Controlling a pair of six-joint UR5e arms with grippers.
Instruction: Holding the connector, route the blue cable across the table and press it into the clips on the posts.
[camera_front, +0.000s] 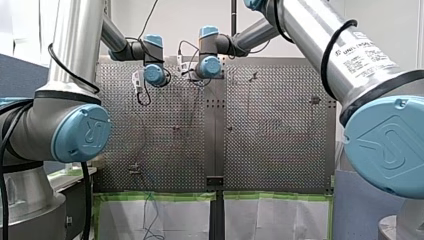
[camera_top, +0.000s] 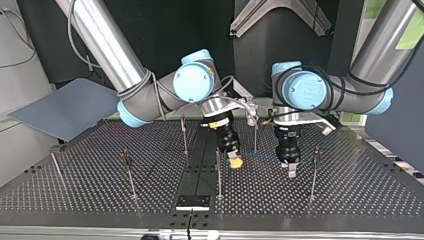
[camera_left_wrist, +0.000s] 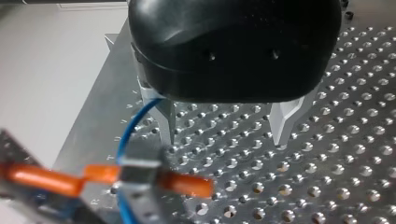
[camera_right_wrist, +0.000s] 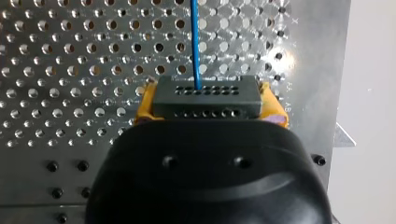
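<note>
Perforated metal table (camera_top: 350, 190): a silver plate in two halves joined by a dark centre strip, set with thin upright metal posts (camera_top: 218, 172) well apart from one another; a clip with orange parts shows plainly close to the left gripper. Room: dark backdrop across the table, a flat grey panel (camera_top: 65, 107) leaning at the top view's left, and pale green-taped sheets (camera_front: 155, 210) hanging at the table's near edge. Right arm's gripper (camera_top: 234, 161): its yellow pads are clamped on the dark grey, hole-studded connector block (camera_right_wrist: 205, 95) and hang low over the plate just beside the centre strip. Left arm's black gripper (camera_left_wrist: 225, 140): its metal fingers are spread wide with nothing between them. Thin blue cable (camera_right_wrist: 195, 42): it leaves the connector's face, runs out over the plate and curves just beside one of the left fingers, outside the gap. Step, as judged: connector secured and routing barely begun, with no clip visibly filled. The next move seems to call for the left gripper to shift sideways until the cable lies between its fingers, then guide it to the nearest post while the right gripper keeps the connector steady.
</note>
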